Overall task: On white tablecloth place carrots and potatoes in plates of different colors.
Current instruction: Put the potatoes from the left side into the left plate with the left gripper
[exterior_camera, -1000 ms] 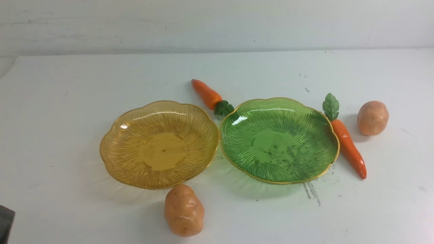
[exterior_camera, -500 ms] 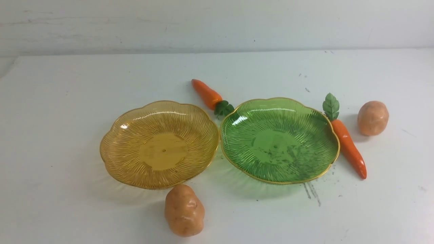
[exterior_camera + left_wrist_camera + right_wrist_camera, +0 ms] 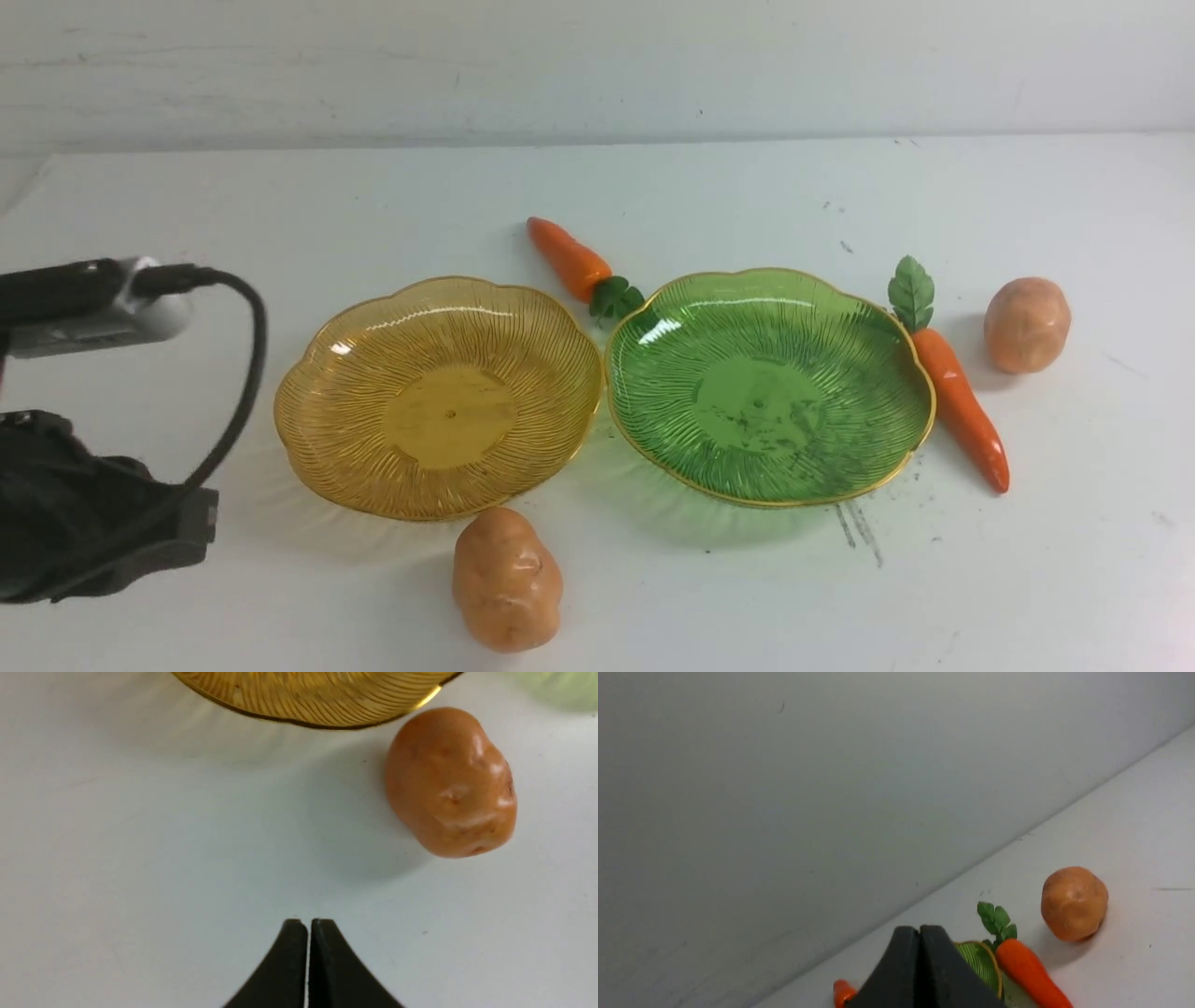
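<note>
White tablecloth (image 3: pixel 327 205): flat and white, with small dark smudges. It lies under all the food and plates.
Green plate (image 3: pixel 761 401): see-through, ridgy, with a wavy gold edge. It is bare inside. If I bump it, I might push the long carrot away, because they sit so close.
Yellow plate (image 3: pixel 448 415): same wavy gold edge, just beside the green one. If I knock it, it could shove the green one too.
Long carrot (image 3: pixel 962 411): shiny orange, leafy top by the green plate's rim. My tips could catch that rim.
Short carrot (image 3: pixel 571 261): behind the plates, its green leaves between them. I might grab only floppy leaves and drop it.
Near potato (image 3: pixel 509 581): tan, lumpy, shiny, right by the yellow plate's front edge. It could roll if I pinch it off-centre.
Far potato (image 3: pixel 1027 325): rounder and tan, on the right past the long carrot. It might slip, being smooth.
My left jaws (image 3: pixel 309 924): pinched together, holding nothing. If I come down like this, I will poke the potato.
My right jaws (image 3: pixel 920 931): closed up too, holding nothing.
</note>
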